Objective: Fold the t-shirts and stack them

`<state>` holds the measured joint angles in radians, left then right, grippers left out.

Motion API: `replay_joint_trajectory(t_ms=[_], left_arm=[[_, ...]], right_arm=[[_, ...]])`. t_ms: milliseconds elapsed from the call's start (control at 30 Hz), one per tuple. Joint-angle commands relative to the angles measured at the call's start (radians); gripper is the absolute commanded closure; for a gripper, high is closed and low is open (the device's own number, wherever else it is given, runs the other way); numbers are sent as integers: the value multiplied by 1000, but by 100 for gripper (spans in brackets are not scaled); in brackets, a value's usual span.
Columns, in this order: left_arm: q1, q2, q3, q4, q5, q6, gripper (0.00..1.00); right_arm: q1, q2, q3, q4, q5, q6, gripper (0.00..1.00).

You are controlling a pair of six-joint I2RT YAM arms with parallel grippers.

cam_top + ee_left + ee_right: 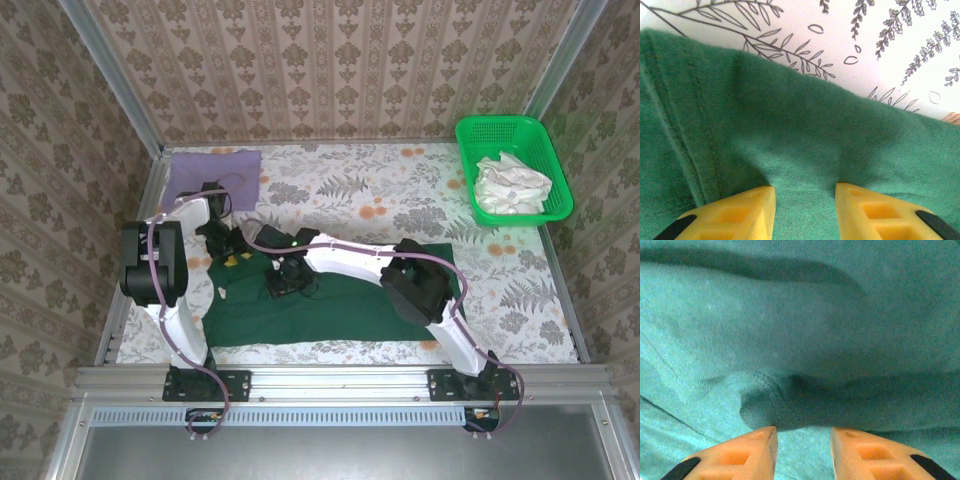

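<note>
The dark green t-shirt [340, 310] lies spread across the near half of the table. My left gripper [231, 254] is down on its left end. In the left wrist view its yellow fingertips [805, 200] are apart at a raised fold of the green cloth [805, 135], just inside the shirt's edge. My right gripper [288, 283] is a little to the right, also down on the shirt. Its orange fingertips [803, 440] are apart over green cloth beside a stitched hem [772, 395]. The lilac t-shirt [210, 170] lies folded flat at the back left corner.
A bright green mesh basket [470, 130] holding white crumpled cloth [510, 185] stands at the back right. The table has a floral cover [400, 200], bare across the middle and right. Metal frame rails and patterned walls close in the sides.
</note>
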<state>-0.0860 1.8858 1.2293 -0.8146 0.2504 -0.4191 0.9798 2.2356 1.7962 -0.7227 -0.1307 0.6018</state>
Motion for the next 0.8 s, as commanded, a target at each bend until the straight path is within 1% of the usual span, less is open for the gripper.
replay_joint_trajectory(t_ms=[0, 133, 267, 633, 767], left_arm=[[-6, 36, 13, 10, -30, 2, 63], [-6, 44, 19, 7, -30, 3, 63], [-5, 50, 29, -1, -33, 8, 63], [1, 59, 31, 2, -40, 8, 64], [2, 59, 28, 4, -40, 6, 64]], right_arm=[[-3, 41, 62, -70, 46, -11, 64], [-3, 72, 101, -105, 49, -14, 64], [-1, 76, 98, -111, 50, -17, 65], [-1, 105, 120, -140, 51, -34, 80], [1, 121, 132, -164, 64, -37, 81]])
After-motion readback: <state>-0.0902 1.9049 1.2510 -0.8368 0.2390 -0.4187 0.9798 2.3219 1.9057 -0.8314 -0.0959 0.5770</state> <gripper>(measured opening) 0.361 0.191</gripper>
